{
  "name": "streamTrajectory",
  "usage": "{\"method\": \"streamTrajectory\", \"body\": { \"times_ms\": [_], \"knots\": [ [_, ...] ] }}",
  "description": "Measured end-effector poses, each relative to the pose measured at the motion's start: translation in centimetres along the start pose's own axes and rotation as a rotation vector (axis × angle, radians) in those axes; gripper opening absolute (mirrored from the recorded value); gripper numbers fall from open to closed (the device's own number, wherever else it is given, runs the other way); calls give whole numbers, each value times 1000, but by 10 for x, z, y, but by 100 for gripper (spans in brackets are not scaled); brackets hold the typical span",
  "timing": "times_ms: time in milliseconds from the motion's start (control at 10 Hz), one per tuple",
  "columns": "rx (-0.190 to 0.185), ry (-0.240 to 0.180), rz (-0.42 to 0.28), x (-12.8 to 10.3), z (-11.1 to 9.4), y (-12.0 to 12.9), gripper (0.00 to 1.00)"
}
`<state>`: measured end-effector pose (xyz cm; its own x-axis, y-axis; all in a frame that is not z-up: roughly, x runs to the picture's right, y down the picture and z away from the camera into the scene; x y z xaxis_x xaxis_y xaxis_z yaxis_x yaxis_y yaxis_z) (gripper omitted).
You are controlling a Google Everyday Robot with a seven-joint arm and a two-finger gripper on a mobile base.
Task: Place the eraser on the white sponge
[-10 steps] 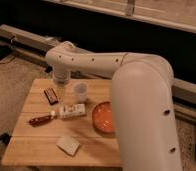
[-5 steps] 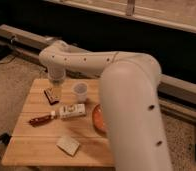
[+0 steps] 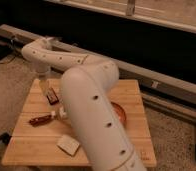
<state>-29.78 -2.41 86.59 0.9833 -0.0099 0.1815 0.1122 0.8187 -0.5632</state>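
Note:
The eraser, a small dark block, lies on the wooden table near its far left corner. The white sponge, a flat off-white pad, lies near the table's front edge, left of the arm. My gripper hangs from the wrist at the far left, above and left of the eraser in the view. I cannot tell whether it touches the eraser. The big white arm crosses the middle of the view and hides much of the table.
A red-brown handled tool lies left of centre, between eraser and sponge. The end of a white bottle and part of the orange bowl show beside the arm. A dark wall with rails runs behind the table.
The arm has swung left across the table and now covers the cup and most of the bottle and bowl. The gripper has moved left and lower, towards the eraser.

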Motion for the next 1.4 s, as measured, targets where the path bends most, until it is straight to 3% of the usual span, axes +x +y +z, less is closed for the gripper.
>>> {"method": "streamTrajectory", "body": {
  "times_ms": [300,600,1000,1400],
  "knots": [
    [-14,22,73,12,50,-29,80],
    [-15,54,152,22,74,-41,80],
    [-45,90,216,10,94,-37,80],
    [-69,105,273,5,102,-26,80]
  ]
}}
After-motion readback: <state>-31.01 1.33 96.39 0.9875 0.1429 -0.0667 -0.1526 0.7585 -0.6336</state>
